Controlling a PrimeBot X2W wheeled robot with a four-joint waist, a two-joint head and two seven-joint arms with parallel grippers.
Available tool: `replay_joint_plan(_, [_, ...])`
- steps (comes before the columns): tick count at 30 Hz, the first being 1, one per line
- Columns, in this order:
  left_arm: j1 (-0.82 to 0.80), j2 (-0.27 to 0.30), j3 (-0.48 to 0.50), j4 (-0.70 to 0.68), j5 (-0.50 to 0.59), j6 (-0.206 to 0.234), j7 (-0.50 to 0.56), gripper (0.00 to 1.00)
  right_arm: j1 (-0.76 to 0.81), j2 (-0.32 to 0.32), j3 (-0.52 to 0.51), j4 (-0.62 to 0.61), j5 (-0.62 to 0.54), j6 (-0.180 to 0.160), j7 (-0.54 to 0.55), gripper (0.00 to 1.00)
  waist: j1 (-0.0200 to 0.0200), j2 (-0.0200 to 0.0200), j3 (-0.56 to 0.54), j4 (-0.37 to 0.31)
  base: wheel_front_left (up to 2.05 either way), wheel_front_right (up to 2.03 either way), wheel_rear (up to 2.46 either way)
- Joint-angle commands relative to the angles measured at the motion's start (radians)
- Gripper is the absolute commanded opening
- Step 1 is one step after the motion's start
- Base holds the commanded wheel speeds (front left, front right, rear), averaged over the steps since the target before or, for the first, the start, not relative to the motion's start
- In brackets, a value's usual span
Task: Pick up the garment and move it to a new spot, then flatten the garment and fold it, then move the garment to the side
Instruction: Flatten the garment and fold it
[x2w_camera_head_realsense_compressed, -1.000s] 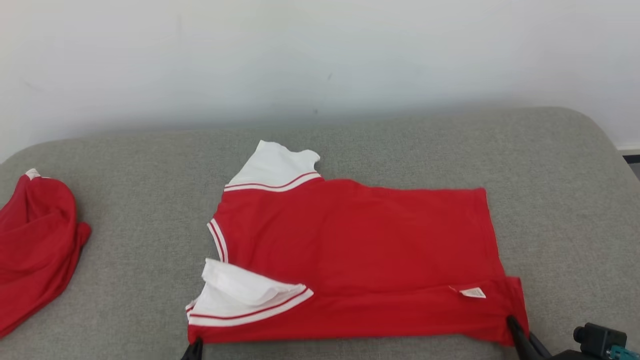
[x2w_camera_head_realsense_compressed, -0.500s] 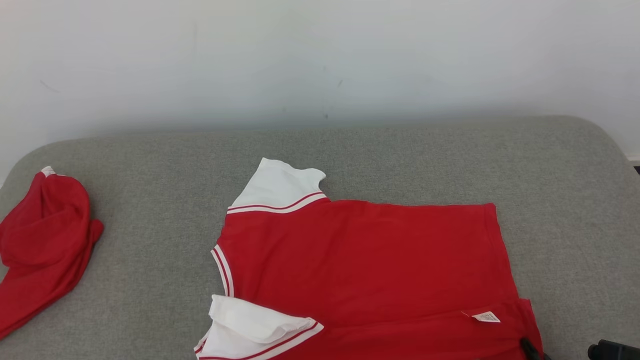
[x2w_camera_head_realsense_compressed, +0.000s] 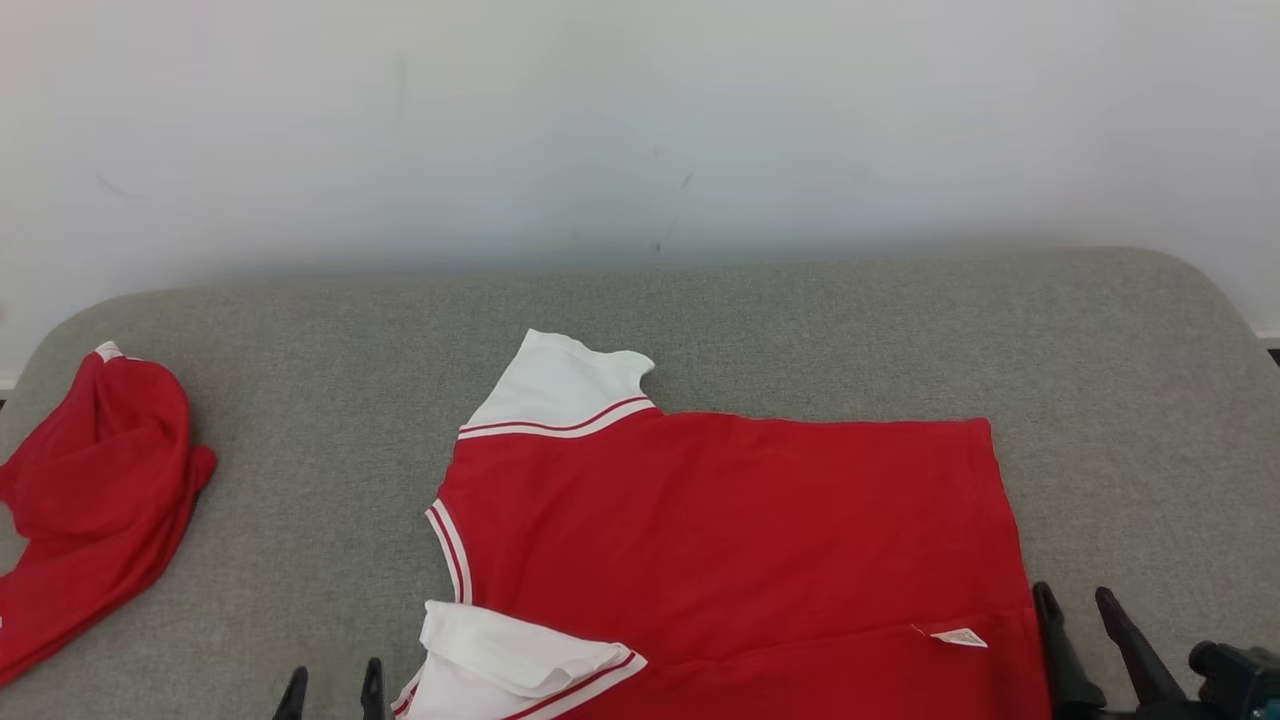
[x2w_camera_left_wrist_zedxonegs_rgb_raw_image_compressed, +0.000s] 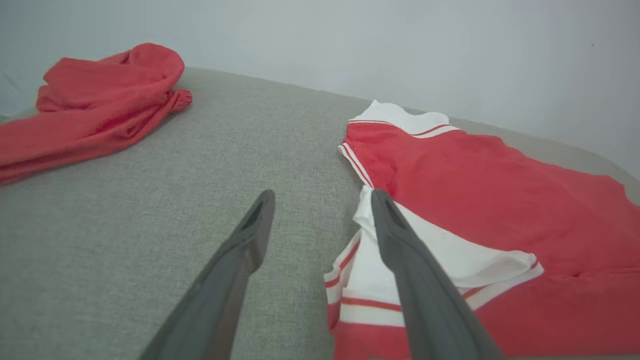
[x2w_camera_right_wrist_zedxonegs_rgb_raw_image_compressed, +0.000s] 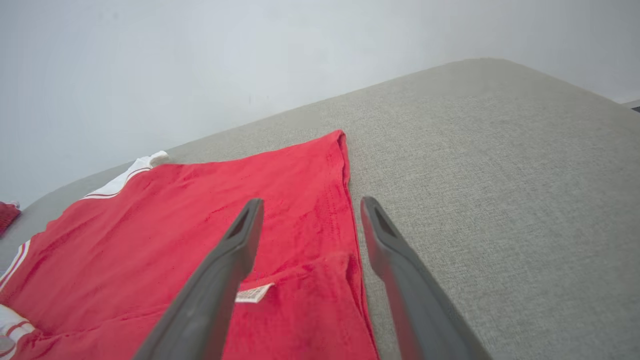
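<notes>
Both claws are spread wide with nothing between the fingers. The red short-sleeved shirt with white sleeves and red-and-white striped trim (x2w_camera_head_realsense_compressed: 730, 540) lies flat on the grey fabric-covered table (x2w_camera_head_realsense_compressed: 800, 330), right between the two of them.

Its long axis runs sideways from one claw to the other. The neck-and-sleeve end points at the left claw (x2w_camera_head_realsense_compressed: 332, 690) and the straight hem points at the right claw (x2w_camera_head_realsense_compressed: 1075, 600).

The near long edge looks folded up over the body, since a small white label (x2w_camera_head_realsense_compressed: 958, 637) is showing on that strip not far from the right claw.

The left claw (x2w_camera_left_wrist_zedxonegs_rgb_raw_image_compressed: 322, 200) sits just off the near white sleeve, which is doubled back onto the red. From the wrist view its right finger crosses in front of that sleeve, and I can't tell if it touches. The other white sleeve sticks out on the far side, away from both claws.

The right claw (x2w_camera_right_wrist_zedxonegs_rgb_raw_image_compressed: 311, 205) is at the near hem corner. The hem edge runs up between its fingers, one over red cloth and one over bare grey, with the label (x2w_camera_right_wrist_zedxonegs_rgb_raw_image_compressed: 254, 293) beside its left finger.

Well out past the left claw, a second crumpled red garment (x2w_camera_head_realsense_compressed: 90, 500) is heaped at the table's edge, with a plain white wall (x2w_camera_head_realsense_compressed: 640, 120) behind everything.
</notes>
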Motion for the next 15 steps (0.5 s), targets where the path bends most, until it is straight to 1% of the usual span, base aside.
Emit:
replay_joint_plan(1, [0.022,-0.005,0.014,-0.028,0.057,0.009,-0.003,1.00,-0.003,0.029,-0.014,-0.022,-0.038,-0.002,-0.007,1.00,0.0001,0.0000,0.000,-0.001,0.00,0.00,0.00])
replay_joint_plan(3, [0.018,-0.015,0.036,-0.072,0.118,0.022,-0.003,1.00,0.000,0.067,-0.051,-0.074,-0.100,-0.002,-0.008,1.00,0.0001,0.0000,0.001,-0.001,0.00,0.00,0.00])
replay_joint_plan(6, [0.011,-0.033,0.066,-0.127,0.186,0.039,-0.003,1.00,0.025,0.145,-0.107,-0.152,-0.169,-0.002,-0.008,1.00,0.0001,0.0000,0.000,0.002,0.00,0.00,0.00])
replay_joint_plan(9, [0.006,-0.045,0.079,-0.166,0.249,0.048,-0.003,1.00,0.051,0.205,-0.138,-0.207,-0.240,-0.002,-0.008,1.00,0.0001,0.0000,0.000,0.006,0.00,0.00,0.00])
replay_joint_plan(12, [0.007,-0.052,0.097,-0.177,0.280,0.059,-0.003,1.00,0.072,0.250,-0.153,-0.237,-0.295,-0.002,-0.008,1.00,0.0001,0.0000,0.001,0.007,0.00,0.00,0.00])
replay_joint_plan(15, [0.018,-0.062,0.110,-0.174,0.300,0.065,-0.003,1.00,0.090,0.279,-0.158,-0.257,-0.342,-0.002,-0.009,1.00,0.0001,0.0000,0.001,0.003,0.00,0.00,0.00])
